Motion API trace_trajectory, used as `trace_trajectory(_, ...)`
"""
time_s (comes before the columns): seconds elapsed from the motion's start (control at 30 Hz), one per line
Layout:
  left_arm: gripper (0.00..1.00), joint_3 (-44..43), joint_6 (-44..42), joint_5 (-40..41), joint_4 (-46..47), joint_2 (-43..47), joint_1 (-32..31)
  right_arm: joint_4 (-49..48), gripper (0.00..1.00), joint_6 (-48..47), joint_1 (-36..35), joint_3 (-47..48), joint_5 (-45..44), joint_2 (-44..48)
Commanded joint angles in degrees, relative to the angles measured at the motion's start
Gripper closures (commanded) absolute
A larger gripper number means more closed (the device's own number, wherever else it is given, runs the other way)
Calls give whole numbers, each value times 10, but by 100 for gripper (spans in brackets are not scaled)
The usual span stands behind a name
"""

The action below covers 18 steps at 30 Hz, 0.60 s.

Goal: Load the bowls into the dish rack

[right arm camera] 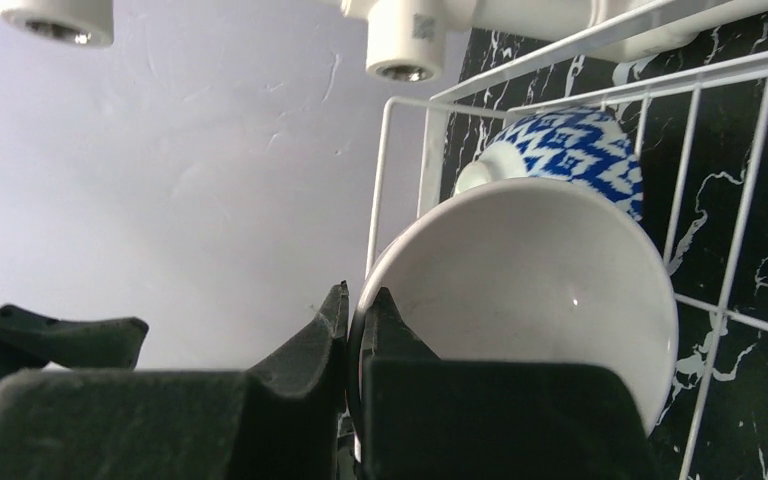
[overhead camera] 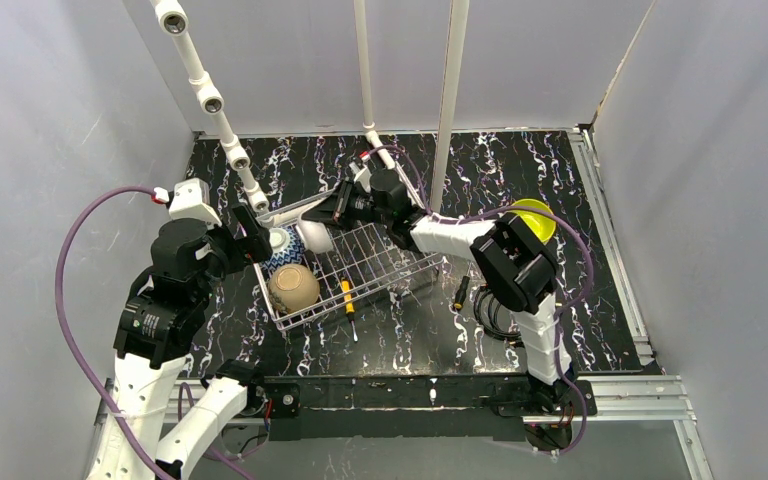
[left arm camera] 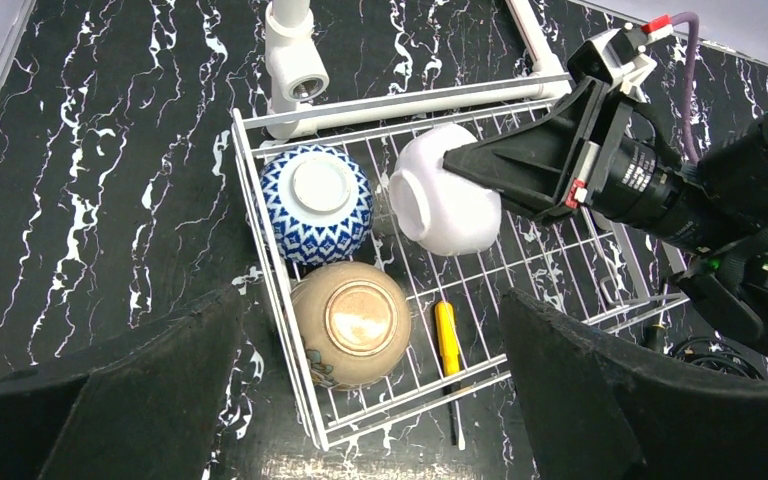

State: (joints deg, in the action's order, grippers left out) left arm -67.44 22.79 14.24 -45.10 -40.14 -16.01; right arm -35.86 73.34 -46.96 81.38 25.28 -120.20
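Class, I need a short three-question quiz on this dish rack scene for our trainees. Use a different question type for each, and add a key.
1. True or false: the right gripper is shut on the rim of the white bowl.
2. Multiple choice: besides bowls, what lies on the floor of the dish rack? A) a spoon B) a yellow-handled screwdriver C) a sponge
3. Short answer: which bowl can be seen outside the rack?

Key
1. True
2. B
3. The yellow-green bowl, on the table behind the right arm.
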Motion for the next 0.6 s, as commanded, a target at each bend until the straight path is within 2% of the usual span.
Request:
trace_trajectory(0.0,2,-1,4,11,-13,0,2,-47,99,48,4,42,-6,-19)
trace_trajectory(0.2,2,0,3,11,-14,-3,1,-104,99,93,6,23,-31,-38)
trace_trajectory(0.57,2,-8,-4,15,-19,-10,1,-104,99,126,6,34,-55,-70)
